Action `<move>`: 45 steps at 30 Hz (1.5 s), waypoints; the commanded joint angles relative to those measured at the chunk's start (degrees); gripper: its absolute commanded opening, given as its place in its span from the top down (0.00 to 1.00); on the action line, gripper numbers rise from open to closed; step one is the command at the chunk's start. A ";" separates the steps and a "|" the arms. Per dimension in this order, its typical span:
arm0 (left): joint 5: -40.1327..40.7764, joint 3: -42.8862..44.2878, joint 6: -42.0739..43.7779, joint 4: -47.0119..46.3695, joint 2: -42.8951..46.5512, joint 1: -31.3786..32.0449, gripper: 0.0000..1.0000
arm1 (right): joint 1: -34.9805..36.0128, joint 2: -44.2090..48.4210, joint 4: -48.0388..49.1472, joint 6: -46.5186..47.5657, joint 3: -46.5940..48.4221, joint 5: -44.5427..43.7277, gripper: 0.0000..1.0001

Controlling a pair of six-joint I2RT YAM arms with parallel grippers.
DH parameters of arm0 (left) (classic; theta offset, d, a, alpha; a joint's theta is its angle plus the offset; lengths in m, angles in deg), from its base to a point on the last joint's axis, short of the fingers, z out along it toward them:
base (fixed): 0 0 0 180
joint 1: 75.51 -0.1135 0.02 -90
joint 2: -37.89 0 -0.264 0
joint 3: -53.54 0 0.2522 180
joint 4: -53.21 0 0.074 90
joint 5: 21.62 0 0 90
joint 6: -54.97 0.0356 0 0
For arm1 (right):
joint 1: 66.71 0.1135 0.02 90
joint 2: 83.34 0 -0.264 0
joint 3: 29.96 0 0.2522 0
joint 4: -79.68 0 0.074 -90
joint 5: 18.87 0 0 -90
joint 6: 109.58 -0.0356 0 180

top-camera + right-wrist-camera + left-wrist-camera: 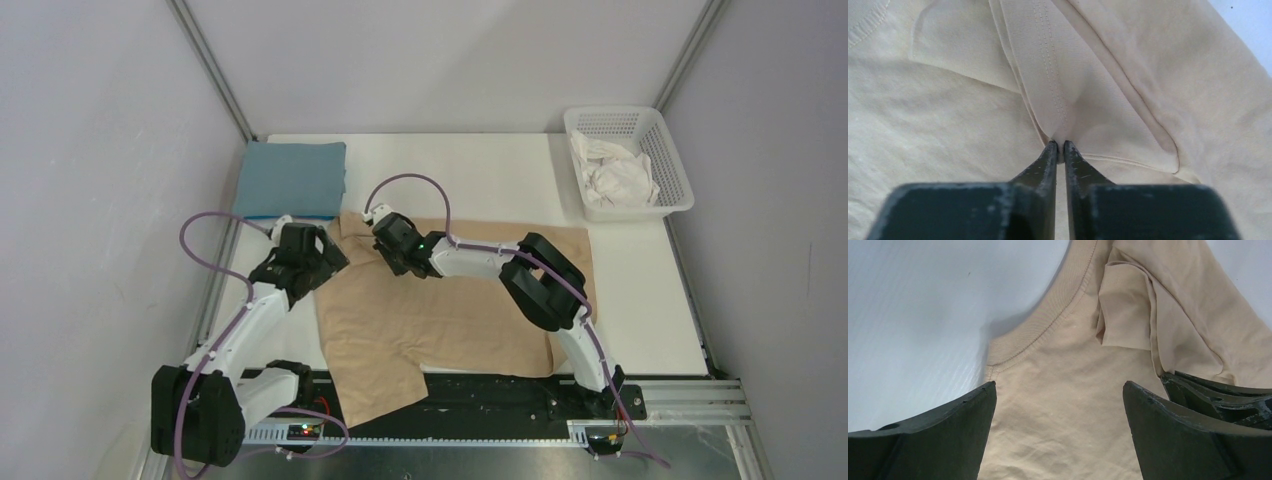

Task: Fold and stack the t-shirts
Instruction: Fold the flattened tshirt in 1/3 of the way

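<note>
The tan-beige t-shirt [450,320] lies spread over the middle of the table, its bottom corner hanging past the near edge. My right gripper [387,240] [1058,144] is shut on a raised fold of that shirt [1055,95] next to the collar. Just left of it, my left gripper [330,262] [1059,385] hovers open over the cloth beside the ribbed collar [1048,325], nothing between its fingers. The right gripper's dark fingers [1218,395] show at the edge of the left wrist view. The teal-blue t-shirt [292,178] lies folded at the back left.
A white lattice basket [683,185] at the back right holds crumpled white cloth [615,175]. Grey walls close in the table on three sides. Bare white table [640,300] shows right of the tan shirt.
</note>
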 commanded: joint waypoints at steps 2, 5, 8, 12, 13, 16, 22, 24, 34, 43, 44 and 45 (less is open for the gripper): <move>1.50 0.59 1.36 -1.14 1.49 -1.04 0.00 | 0.02 -0.20 -0.55 0.28 2.57 -1.32 0.97; 1.38 0.52 1.53 -1.15 1.65 -1.35 0.00 | 0.06 0.25 -0.85 0.09 2.53 -1.02 1.00; 1.10 0.62 1.62 -1.14 1.80 -1.61 0.00 | 0.52 2.15 -1.16 1.35 1.74 -0.12 1.00; 0.75 0.48 1.81 -1.15 2.03 -1.73 0.00 | 1.40 6.18 -3.07 2.67 -0.38 0.32 1.00; 0.72 0.48 1.87 -1.14 2.20 -1.73 0.00 | 1.46 7.55 -3.80 3.04 -1.46 0.56 1.00; 0.53 0.29 2.02 -1.14 2.63 -1.81 0.00 | 1.88 10.68 -6.08 3.65 -3.90 1.39 1.00; 0.03 0.19 2.32 -1.14 3.56 -1.78 0.00 | 2.82 14.65 -11.46 3.24 -8.57 0.69 0.96; -0.04 0.20 2.46 -1.16 3.80 -1.80 0.00 | 3.12 15.93 -11.79 2.70 -10.95 0.45 0.92; -2.04 1.27 2.86 -1.14 3.83 -1.81 0.00 | 4.33 21.76 -14.46 1.37 -15.44 -4.07 0.48; -7.00 6.01 2.90 -2.12 -0.40 0.23 0.00 | 0.30 37.01 -8.34 -10.38 -26.35 -8.69 0.02; -7.91 6.67 3.10 -2.68 -2.45 1.74 0.00 | -2.35 38.47 -7.67 -11.61 -27.71 -7.15 0.01; -8.27 8.43 3.47 -3.06 -3.65 2.59 0.00 | -4.20 41.26 -6.44 -14.16 -30.51 -5.77 0.01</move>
